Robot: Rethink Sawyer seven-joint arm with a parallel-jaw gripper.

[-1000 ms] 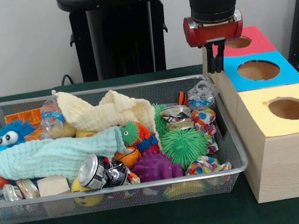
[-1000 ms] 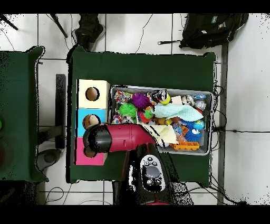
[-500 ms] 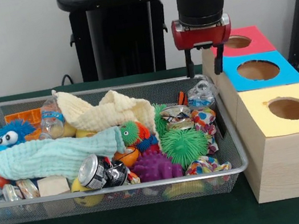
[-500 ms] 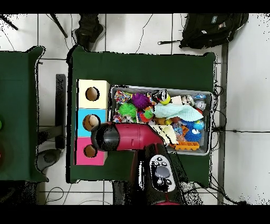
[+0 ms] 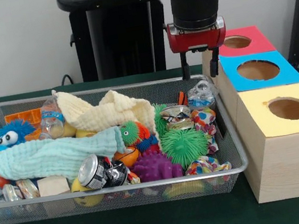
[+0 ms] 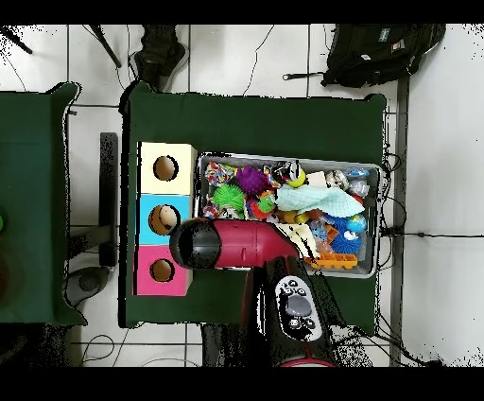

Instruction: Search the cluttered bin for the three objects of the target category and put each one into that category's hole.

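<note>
My gripper [image 5: 201, 72] hangs open and empty above the far right corner of the wire bin [image 5: 105, 88], just left of the boxes. Its two fingers [image 5: 184, 68] point down, clear of everything. Right below it lies a crushed clear bottle [image 5: 200, 96]. The bin holds a green spiky ball [image 5: 183, 145], a purple spiky toy [image 5: 155, 168], a dented can [image 5: 93, 171], a blue fuzzy toy [image 5: 11, 133], a mint cloth [image 5: 47, 156] and a cream cloth [image 5: 109, 114]. In the overhead view the arm [image 6: 232, 244] hides the gripper.
Three wooden boxes with round holes stand in a row right of the bin: red top [image 5: 244, 42], blue top [image 5: 258, 71], yellow top [image 5: 288, 109]. Overhead they show as pink [image 6: 161, 270], blue [image 6: 163, 217] and yellow [image 6: 165, 168]. A black pedestal [image 5: 118, 30] rises behind.
The gripper has moved slightly left, staying near the bin's far right corner. Its fingers, close together a second ago, now show spread apart.
</note>
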